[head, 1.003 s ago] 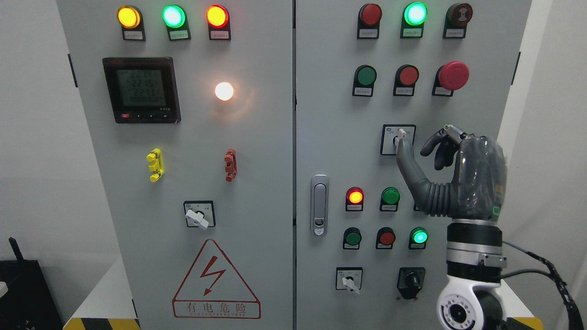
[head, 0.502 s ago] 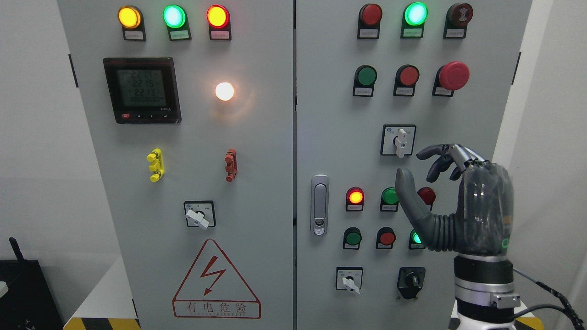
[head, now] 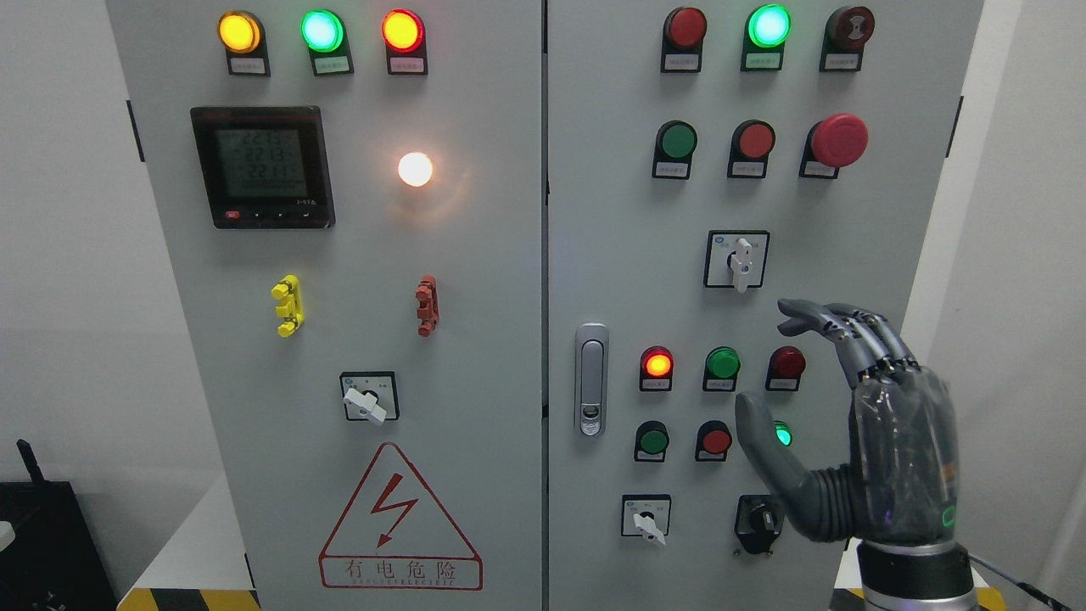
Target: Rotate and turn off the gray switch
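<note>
Right robot hand (head: 836, 424) sits at lower right of the frame, in front of the right cabinet door (head: 611, 255). Fingers spread and relaxed, thumb out to the left, holding nothing. It touches no control; thumb tip overlaps the lit green indicator (head: 781, 436) in the picture.

Gray switch (head: 741, 260): white-gray rotary handle on a black-framed square plate, right door, mid-height, up and left of the fingertips and apart from them. Handle stands vertical. Plate print too small to read.

Other rotary switches: one on the left door (head: 367, 399), handle tilted toward lower right; one at bottom of right door (head: 647, 519), handle tilted too; a black selector (head: 759, 519) beside it, partly behind the thumb.

Left door, upper part: yellow, green and red lamps lit, small labels under them unreadable. Digital meter (head: 262, 166) shows three rows of digits, roughly 221x, too blurred to be sure. White lamp (head: 415, 169) lit right of it. Yellow (head: 288, 305) and red (head: 426, 305) clips below.

Warning triangle (head: 400, 519) at lower left door: red lightning bolt, text "有电危险", smaller line beneath unreadable.

Right door top: red lamp off, green lamp lit, dark buzzer. Below: green and red pushbuttons, red mushroom emergency stop (head: 838, 140). Door latch (head: 591, 379) at the centre seam. Red indicator (head: 656, 364) lit.
</note>
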You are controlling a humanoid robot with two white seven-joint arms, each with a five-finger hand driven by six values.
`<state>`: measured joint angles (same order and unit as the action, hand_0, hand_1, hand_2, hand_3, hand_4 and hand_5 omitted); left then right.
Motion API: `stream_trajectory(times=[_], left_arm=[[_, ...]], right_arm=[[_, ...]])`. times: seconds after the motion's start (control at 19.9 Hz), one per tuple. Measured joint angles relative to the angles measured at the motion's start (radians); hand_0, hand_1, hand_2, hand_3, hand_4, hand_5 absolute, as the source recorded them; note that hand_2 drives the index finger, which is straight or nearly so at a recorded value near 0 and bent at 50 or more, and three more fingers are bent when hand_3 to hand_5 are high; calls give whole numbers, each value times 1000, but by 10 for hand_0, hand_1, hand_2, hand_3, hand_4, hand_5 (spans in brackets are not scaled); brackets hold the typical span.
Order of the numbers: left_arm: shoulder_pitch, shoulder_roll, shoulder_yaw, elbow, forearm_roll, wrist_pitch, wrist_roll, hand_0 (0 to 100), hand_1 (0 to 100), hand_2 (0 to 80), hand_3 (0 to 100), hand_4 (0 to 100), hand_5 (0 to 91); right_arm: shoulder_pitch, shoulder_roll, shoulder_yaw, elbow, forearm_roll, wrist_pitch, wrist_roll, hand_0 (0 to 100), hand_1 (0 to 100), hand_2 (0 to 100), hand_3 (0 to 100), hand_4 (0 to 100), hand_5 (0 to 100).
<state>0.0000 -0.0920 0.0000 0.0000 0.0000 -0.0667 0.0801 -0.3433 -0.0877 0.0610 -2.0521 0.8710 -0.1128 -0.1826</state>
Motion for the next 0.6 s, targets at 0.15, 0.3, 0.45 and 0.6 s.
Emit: stream_trajectory(times=[0.15, 0.3, 0.45, 0.6], left_arm=[[0, 0, 0, 0, 0, 0, 0, 120, 389, 0, 0, 0, 0], [0, 0, 0, 0, 0, 0, 0, 120, 389, 0, 0, 0, 0], [0, 0, 0, 0, 0, 0, 0, 120, 389, 0, 0, 0, 0], [0, 0, 0, 0, 0, 0, 0, 120, 389, 0, 0, 0, 0]], right_arm=[[23, -23, -1, -9, 0, 0, 7, 291, 128, 109, 27, 0, 0], [36, -41, -1, -14, 0, 0, 19, 273, 89, 92, 13, 0, 0], [47, -56, -1, -19, -1, 3, 32, 247, 93, 57, 0, 0, 0], [55, -66, -1, -22, -1, 7, 38, 234, 93, 31, 0, 0, 0]])
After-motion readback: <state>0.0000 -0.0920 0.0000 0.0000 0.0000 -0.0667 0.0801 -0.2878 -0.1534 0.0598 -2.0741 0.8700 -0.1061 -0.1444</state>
